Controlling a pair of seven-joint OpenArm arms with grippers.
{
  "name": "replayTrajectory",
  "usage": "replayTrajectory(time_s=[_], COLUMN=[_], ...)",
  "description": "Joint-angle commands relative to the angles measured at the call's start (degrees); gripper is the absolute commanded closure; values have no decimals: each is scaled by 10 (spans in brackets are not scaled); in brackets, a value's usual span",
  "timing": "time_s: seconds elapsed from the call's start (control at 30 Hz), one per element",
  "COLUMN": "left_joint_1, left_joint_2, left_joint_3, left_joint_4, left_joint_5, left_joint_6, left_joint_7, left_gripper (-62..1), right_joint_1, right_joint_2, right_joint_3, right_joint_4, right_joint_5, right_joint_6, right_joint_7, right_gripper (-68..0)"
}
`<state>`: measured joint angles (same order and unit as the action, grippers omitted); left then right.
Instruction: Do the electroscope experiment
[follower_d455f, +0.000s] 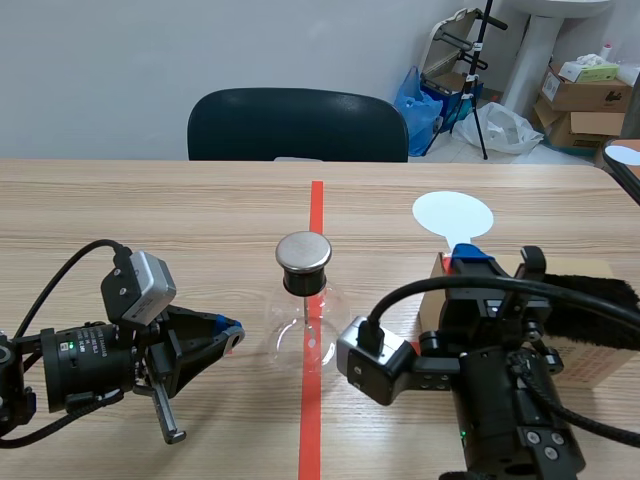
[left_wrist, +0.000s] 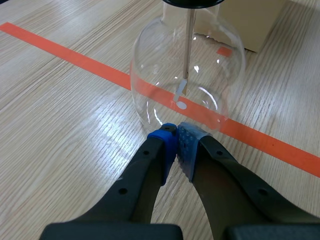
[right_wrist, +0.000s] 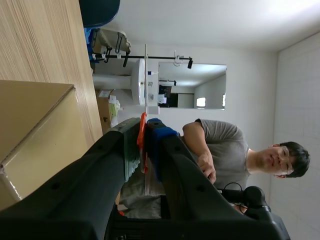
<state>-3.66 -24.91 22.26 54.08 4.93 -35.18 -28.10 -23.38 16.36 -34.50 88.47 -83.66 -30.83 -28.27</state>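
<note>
Left gripper (left_wrist: 176, 131): fingers pressed together, holding nothing, tips low at glass wall of flask electroscope (follower_d455f: 303, 325); contact cannot be confirmed. Flask upright on centre tape line (follower_d455f: 316, 200), metal cap (follower_d455f: 303, 252) uncovered.

Right gripper (right_wrist: 144, 146): pinching orange handle of white paddle (follower_d455f: 453, 213). Disc raised, well right of cap, near box (follower_d455f: 600, 362) carrying black fur (follower_d455f: 600, 290).

Judged step: paddle in hand, approach to cap not yet made. Next move calls for carrying disc left to cap without knocking flask.

Left wrist view shows rod and pale leaf (left_wrist: 180, 91) inside glass. Right wrist view alone shows the grip on the handle.
</note>
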Motion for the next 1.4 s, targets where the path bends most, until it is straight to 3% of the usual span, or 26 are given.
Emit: replayTrajectory(time_s=[0.0, 0.37, 0.5, 1.03, 1.37], left_joint_1=[-3, -3, -3, -3, -3], left_joint_2=[2, 3, 3, 3, 3], left_joint_3=[-3, -3, -3, -3, -3], left_joint_4=[3, 3, 3, 3, 3], left_joint_5=[-8, -8, -8, -8, -8], left_joint_6=[-2, -2, -2, -2, -2], left_joint_7=[-9, -8, -8, -9, -9], left_gripper=[-32, -32, -32, -32, -32], right_joint_1=[7, 7, 7, 7, 7], right_joint_2=[3, 3, 3, 3, 3], right_joint_3=[4, 4, 4, 4, 4], right_joint_4=[11, 11, 11, 11, 11], right_joint_5=[0, 0, 0, 0, 0], right_joint_6=[-8, -8, -8, -8, -8], right_joint_7=[-7, -13, 7, 233, 308], right_gripper=[-10, -10, -10, -10, -10])
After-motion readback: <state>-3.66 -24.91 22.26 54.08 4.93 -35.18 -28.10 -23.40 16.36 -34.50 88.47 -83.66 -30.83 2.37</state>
